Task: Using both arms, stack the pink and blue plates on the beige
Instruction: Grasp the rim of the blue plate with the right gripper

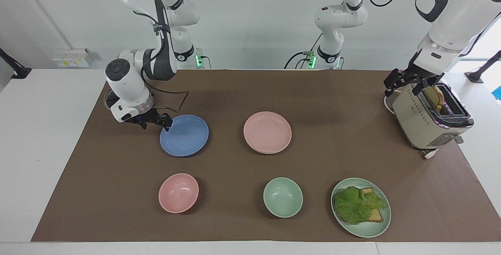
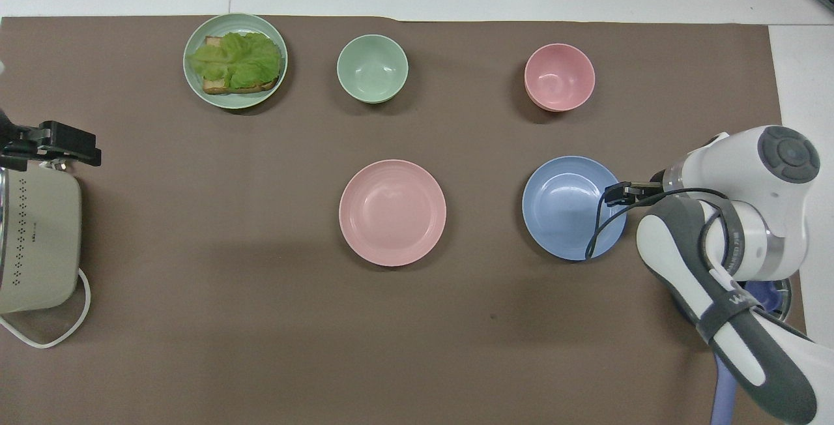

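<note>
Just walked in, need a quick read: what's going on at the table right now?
The right gripper is down at the edge of the blue plate, jaws open, nothing lifted yet. The pink plate sits alone, directly on the mat, toward the middle of the table. The left gripper is open and empty, up over the toaster at its end of the table, away from the plates. So neither the blue nor the pink plate is stacked yet.
</note>
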